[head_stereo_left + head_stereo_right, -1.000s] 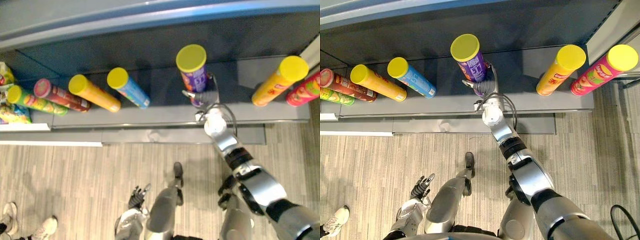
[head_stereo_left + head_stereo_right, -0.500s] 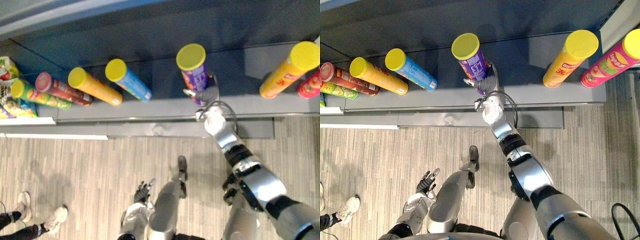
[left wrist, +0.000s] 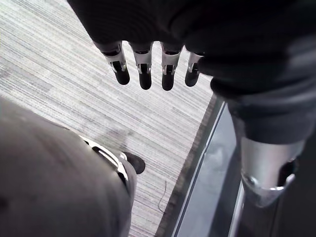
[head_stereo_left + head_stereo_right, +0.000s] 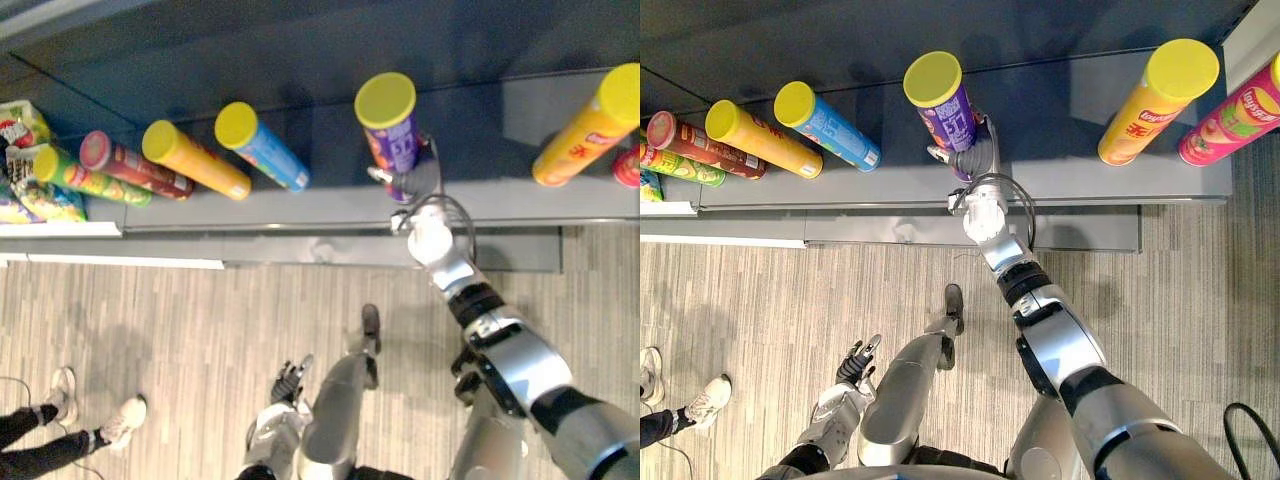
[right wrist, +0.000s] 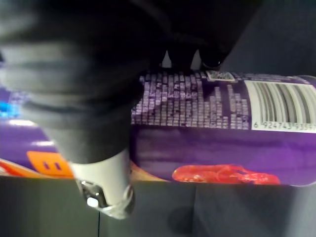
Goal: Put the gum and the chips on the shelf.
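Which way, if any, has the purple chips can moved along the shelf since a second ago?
Left. The purple chips can has moved a little left by the shelf front edge, right of the blue can; the camera shifted.

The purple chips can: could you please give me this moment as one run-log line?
purple chips can: held just above shelf | right hand: curled round its lower end | left hand: open, low above floor

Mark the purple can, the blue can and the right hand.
purple can (image 4: 956, 128): right eye view, its label.
blue can (image 4: 843, 147): right eye view, mid-body.
right hand (image 4: 979, 163): right eye view, its dark cover.
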